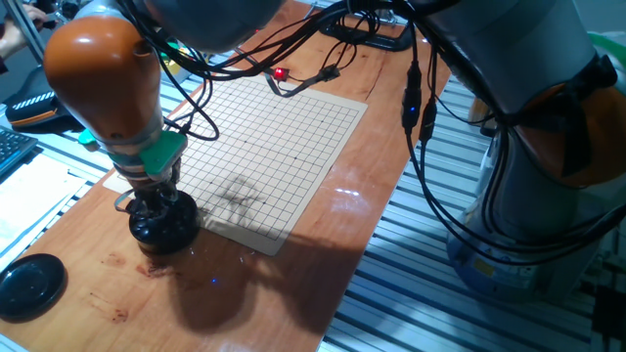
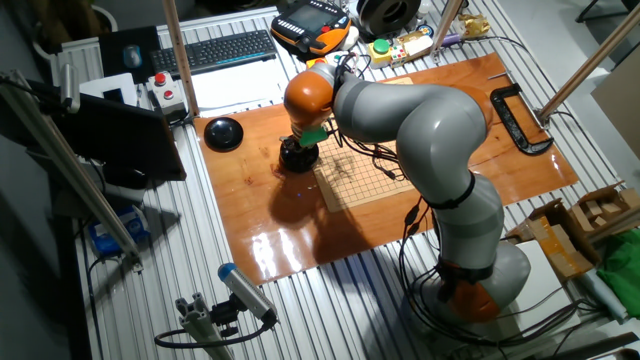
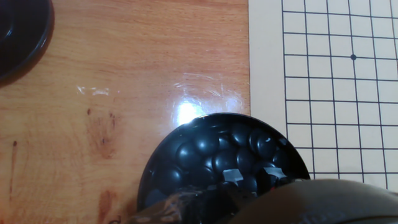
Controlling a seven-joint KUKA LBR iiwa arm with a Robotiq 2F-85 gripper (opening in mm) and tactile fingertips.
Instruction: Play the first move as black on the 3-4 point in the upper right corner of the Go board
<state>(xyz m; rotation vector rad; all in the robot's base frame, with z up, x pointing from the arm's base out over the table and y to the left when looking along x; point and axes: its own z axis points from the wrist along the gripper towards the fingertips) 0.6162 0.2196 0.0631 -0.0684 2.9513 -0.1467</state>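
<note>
The end effector (image 1: 159,207) is lowered into the black bowl of stones (image 1: 164,225), and its fingertips are hidden by the bowl rim in one fixed view. In the hand view only two pale finger tips (image 3: 233,175) show among the glossy black stones (image 3: 205,149), and the lower edge of this picture is covered by a blurred dark shape, so whether the fingers stand apart or are pressed on a stone cannot be told. No single stone can be picked out as gripped; the stones all lie heaped in the bowl under the end effector.

Just beside the bowl, on the side away from the lid, lies the Go board (image 1: 284,147), a pale sheet with thin black lines, with no stone on it. The upper right 3-4 point is on the far part of the board, well apart from the end effector; the arm and hanging cables (image 1: 293,68) cross over that far part, and the exact crossing is too small to single out.

On the other side of the bowl, apart from it, a plain black round lid (image 1: 29,286) rests on the wooden bench (image 1: 323,254); the hand view cuts it off at the corner. In the other fixed view the arm's grey body hides much of the board.
</note>
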